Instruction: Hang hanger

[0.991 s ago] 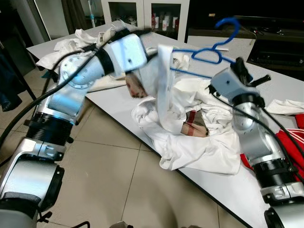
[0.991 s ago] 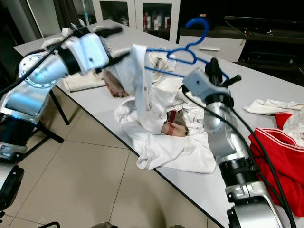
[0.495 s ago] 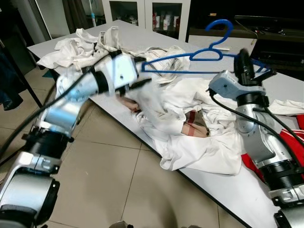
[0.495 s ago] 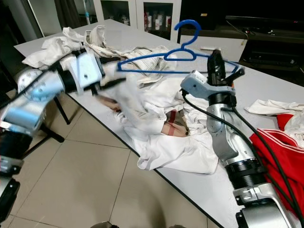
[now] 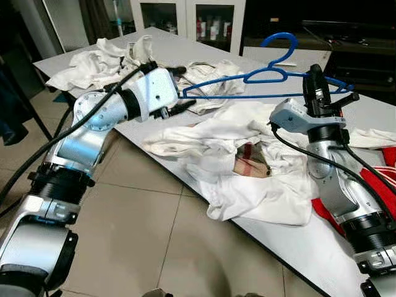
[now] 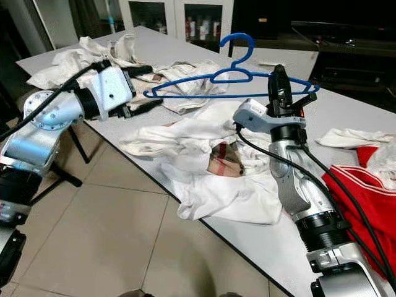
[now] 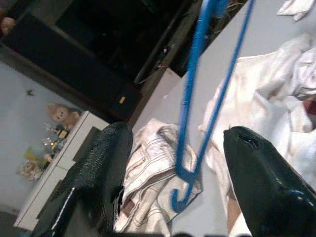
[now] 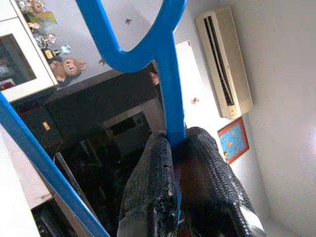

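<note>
The floor (image 5: pixel 148 241) is made of big tan tiles. A long grey bench (image 5: pixel 291 247) runs across it at a slant, and the corners in view are at its far left end, away from the robot.

On the bench's near edge lies a white shirt (image 5: pixel 247 185), all crumpled, with a checked patch (image 5: pixel 250 162) showing in its folds. Part of it hangs over the edge. At the right side lies a red cloth (image 6: pixel 365 198), and just past it a small white cloth (image 6: pixel 352 137).

The right end effector (image 5: pixel 315 93) points up above the white shirt. Its two fingers are squeezed tight on one end of a blue hanger (image 5: pixel 247 83). The hanger is one piece of blue plastic, held up in the air over the bench, with its hook (image 6: pixel 238 46) pointing up.

The left end effector (image 6: pixel 145 105) is at the other end of the hanger. Its two fingers (image 7: pixel 103 163) are spread wide apart with nothing in them, and the hanger's tip (image 7: pixel 185 182) hangs between them.

Farther back on the bench lie a striped cloth (image 5: pixel 207 74) and a heap of white clothes (image 5: pixel 99 62). Behind the bench stand a white cupboard with glass doors (image 5: pixel 185 21) and a dark low cabinet (image 5: pixel 359 49).
</note>
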Motion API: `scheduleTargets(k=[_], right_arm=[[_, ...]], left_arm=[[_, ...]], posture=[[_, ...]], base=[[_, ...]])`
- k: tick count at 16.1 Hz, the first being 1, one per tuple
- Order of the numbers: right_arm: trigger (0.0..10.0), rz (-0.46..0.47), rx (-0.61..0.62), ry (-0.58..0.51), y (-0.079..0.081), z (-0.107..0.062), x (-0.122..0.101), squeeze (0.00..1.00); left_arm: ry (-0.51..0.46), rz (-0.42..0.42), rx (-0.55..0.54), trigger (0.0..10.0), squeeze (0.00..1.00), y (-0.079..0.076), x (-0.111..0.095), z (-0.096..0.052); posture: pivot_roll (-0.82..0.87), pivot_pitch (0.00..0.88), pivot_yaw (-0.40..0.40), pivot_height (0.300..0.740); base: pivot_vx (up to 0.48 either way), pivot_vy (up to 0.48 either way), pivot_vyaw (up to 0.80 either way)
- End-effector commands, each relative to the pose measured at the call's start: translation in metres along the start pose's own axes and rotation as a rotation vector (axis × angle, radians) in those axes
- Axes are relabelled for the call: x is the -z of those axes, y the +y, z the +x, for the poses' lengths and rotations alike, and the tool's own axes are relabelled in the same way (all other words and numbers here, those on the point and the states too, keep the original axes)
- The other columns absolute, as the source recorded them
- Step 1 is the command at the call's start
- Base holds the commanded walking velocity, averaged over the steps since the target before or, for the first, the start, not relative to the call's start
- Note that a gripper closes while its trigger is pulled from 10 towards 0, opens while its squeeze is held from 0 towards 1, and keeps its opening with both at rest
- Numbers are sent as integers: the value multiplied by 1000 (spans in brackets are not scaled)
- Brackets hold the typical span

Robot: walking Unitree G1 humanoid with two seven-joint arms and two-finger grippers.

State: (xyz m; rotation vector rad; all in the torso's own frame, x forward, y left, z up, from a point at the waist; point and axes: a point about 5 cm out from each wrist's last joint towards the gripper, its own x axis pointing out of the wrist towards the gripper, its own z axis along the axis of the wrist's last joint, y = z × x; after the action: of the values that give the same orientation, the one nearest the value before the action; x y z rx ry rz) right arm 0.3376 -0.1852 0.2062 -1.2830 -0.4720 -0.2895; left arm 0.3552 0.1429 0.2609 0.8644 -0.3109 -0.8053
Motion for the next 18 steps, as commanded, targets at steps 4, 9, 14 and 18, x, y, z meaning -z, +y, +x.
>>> scheduleTargets(k=[4, 9, 14, 18], right_arm=[[10000, 14, -48, -8, 8, -4, -4, 0], [10000, -12, -106, -1, 15, -18, 5, 0], [10000, 138, -332, 303, 45, -23, 32, 0], [10000, 215, -379, 323, 39, -21, 31, 0]], left_arm=[[83, -105, -101, 10000, 0, 6, 22, -7], [71, -296, -139, 10000, 0, -4, 39, -19], [100, -364, -139, 10000, 0, -9, 45, -15], [186, -591, -158, 10000, 0, -26, 75, -23]], posture=[[17, 0, 29, 723], [13, 0, 27, 723], [18, 0, 23, 723], [11, 0, 23, 723]], base=[[0, 0, 0], [0, 0, 0], [0, 0, 0], [0, 0, 0]])
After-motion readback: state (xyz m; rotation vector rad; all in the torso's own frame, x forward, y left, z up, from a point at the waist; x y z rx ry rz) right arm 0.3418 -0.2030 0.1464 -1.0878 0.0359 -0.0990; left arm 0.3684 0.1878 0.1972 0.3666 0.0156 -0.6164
